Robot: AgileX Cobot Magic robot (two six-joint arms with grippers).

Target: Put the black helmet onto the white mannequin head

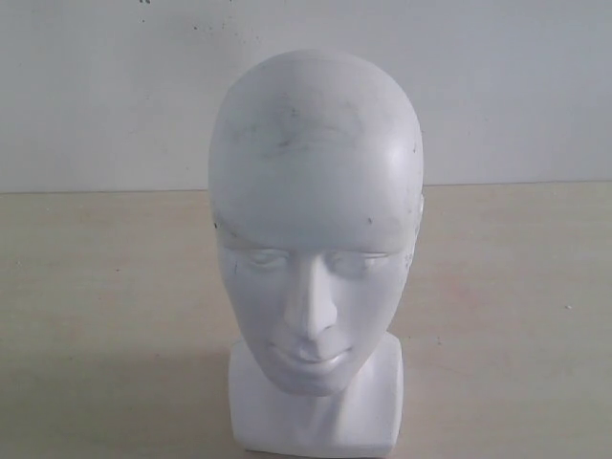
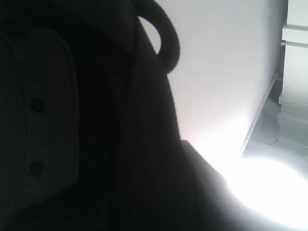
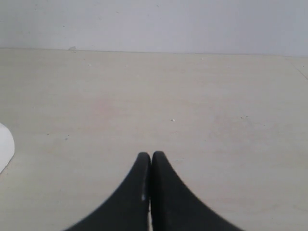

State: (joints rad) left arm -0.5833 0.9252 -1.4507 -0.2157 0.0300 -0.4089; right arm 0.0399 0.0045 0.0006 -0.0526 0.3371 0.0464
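White mannequin head (image 1: 316, 220) stands upright on the pale desk (image 1: 115, 287), seated on its blocky neck base (image 1: 316, 421), face turned toward the exterior camera. Crown bare. Faint dark scuffs (image 1: 287, 124) cross the forehead. A plain light wall (image 1: 96, 96) rises behind the head, where the desk ends.

Black helmet (image 2: 144, 144) shows in the left wrist view only, pressed so close to the lens that it fills more than half the frame as a dark mass. A panel of mesh padding (image 2: 43, 96) on it carries two dark studs (image 2: 36, 105), one past the other. A rounded dark loop (image 2: 168, 41) juts from the helmet's edge against a white wall. Strong glare beyond the dark mass. How the helmet lies relative to the head cannot be told from this view.

Left tool: its fingers cannot be picked out from the dark helmet surface, so cannot tell whether it grips, gapes or is closed.

Right tool (image 3: 151, 156): its two black fingers (image 3: 132, 192) are pressed flat together, tips touching, nothing between them. It hangs over bare desk. A small white rounded edge (image 3: 5, 144) shows at the border of that view, apart from the tool; too little is visible to say whether it belongs to the head.
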